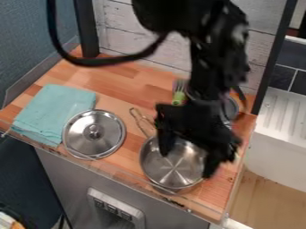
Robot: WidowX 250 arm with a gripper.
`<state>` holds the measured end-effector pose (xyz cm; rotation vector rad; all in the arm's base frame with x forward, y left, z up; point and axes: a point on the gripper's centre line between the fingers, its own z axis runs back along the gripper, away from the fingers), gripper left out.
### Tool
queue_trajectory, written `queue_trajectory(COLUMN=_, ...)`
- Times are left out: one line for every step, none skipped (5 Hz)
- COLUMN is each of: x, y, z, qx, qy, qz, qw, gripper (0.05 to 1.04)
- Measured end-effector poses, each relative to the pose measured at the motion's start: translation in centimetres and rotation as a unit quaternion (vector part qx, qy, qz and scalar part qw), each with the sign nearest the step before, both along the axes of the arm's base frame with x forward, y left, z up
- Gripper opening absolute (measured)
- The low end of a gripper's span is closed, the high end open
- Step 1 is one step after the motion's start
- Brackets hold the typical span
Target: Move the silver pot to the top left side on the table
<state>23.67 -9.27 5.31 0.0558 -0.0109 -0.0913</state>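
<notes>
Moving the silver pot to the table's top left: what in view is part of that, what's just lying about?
Part of the job:
- silver pot
- gripper over it
- table, top left as target

Lying about:
- lid
- teal cloth
- green-handled utensil

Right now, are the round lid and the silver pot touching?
Apart. In the camera view, a strip of wooden tabletop shows plainly between the round lid and the silver pot.
</notes>
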Motion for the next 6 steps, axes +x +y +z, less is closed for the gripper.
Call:
queue_trajectory(x=0.4, y=-0.3, z=-3.1, qx=0.022, qy=0.007, qz=0.009, qw=0.9997, gripper=1.0)
queue_trajectory(x=0.5, y=-0.2, z=-5.1, qx=0.033, qy=0.02, qz=0.009, qw=0.9992, gripper=0.967)
queue_trajectory(x=0.7, y=-0.4, z=-5.3, qx=0.029, qy=0.016, qz=0.006, qw=0.9995, gripper=0.69)
queue_trajectory(x=0.2, y=-0.6, z=-5.2, qx=0.036, qy=0.02, qz=-0.005, qw=0.9991, gripper=0.379)
queue_trajectory(x=0.2, y=-0.5, z=-3.7, qx=0.031, qy=-0.001, qz=-0.008, qw=0.9995, gripper=0.171)
queue_trajectory(x=0.3, y=0.4, z=-1.5, qx=0.03, qy=-0.016, qz=0.025, qw=0.9991, gripper=0.085)
